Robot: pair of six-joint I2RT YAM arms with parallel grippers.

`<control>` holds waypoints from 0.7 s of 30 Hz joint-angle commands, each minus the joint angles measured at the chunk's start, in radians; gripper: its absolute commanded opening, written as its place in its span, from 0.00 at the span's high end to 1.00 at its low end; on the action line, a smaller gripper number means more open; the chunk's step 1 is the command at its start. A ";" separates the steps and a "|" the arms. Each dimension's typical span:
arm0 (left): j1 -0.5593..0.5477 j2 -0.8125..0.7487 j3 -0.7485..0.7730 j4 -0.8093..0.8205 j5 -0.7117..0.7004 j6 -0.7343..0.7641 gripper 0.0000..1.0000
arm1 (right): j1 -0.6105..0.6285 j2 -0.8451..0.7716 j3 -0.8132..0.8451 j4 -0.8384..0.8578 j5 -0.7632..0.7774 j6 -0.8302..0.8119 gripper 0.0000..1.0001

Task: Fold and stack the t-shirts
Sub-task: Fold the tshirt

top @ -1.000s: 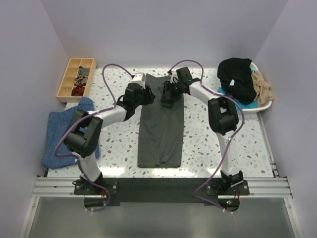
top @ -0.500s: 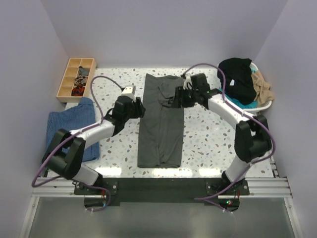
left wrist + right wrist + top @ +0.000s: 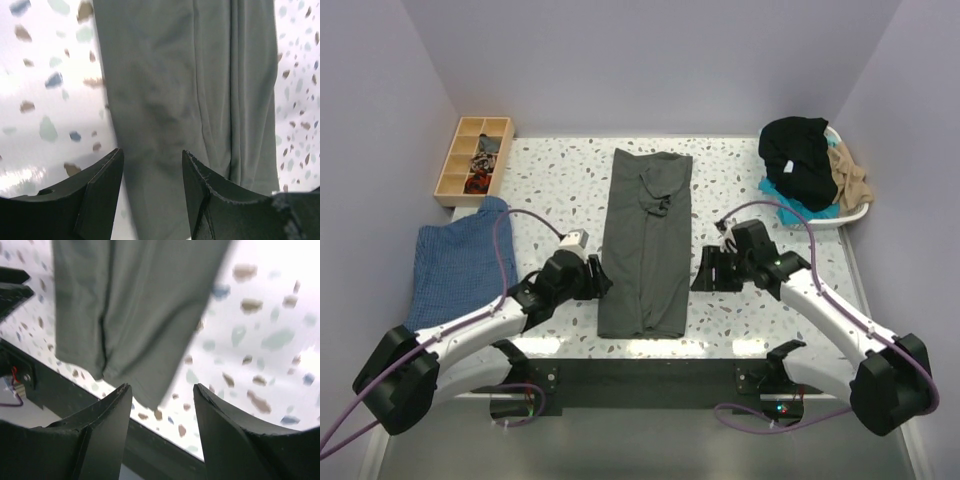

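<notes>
Charcoal-grey t-shirt: laid flat at the middle of the table, folded into a long narrow strip running from the far edge toward the near edge; a small rumple is seen near its far end.
Left gripper: held low just beside the strip's left edge, toward its near end; fingers are spread apart, nothing is gripped.
Right gripper: held low just beside the strip's right edge; fingers are spread apart, nothing is gripped.
Black t-shirt: heaped over the white basket at the far right corner.
Tan t-shirt: bunched in the same basket, right of the black one.
Teal t-shirt: partly covered by the black one.
Blue cloth: laid at the table's left edge.
Wooden tray: placed at the far left corner, divided into compartments, small items in some.
</notes>
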 commanded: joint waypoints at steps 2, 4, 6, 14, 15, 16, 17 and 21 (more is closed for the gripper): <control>-0.071 -0.067 -0.094 -0.112 -0.021 -0.121 0.45 | 0.058 -0.108 -0.178 -0.015 -0.007 0.154 0.43; -0.098 -0.089 -0.126 -0.144 -0.043 -0.142 0.45 | 0.083 -0.135 -0.227 -0.003 0.005 0.192 0.44; -0.110 -0.123 -0.141 -0.158 -0.044 -0.158 0.45 | 0.093 -0.153 -0.249 0.008 0.012 0.206 0.43; -0.173 -0.169 -0.197 -0.181 -0.018 -0.239 0.45 | 0.130 -0.092 -0.321 0.118 -0.004 0.267 0.43; -0.193 -0.169 -0.198 -0.181 -0.017 -0.245 0.45 | 0.139 -0.058 -0.326 0.137 -0.009 0.270 0.43; -0.202 -0.172 -0.203 -0.180 -0.015 -0.251 0.45 | 0.147 -0.037 -0.326 0.151 -0.011 0.275 0.44; -0.213 -0.173 -0.204 -0.183 -0.017 -0.263 0.45 | 0.156 -0.018 -0.326 0.178 -0.009 0.279 0.43; -0.277 -0.193 -0.226 -0.187 -0.023 -0.313 0.46 | 0.202 0.055 -0.320 0.244 -0.003 0.298 0.44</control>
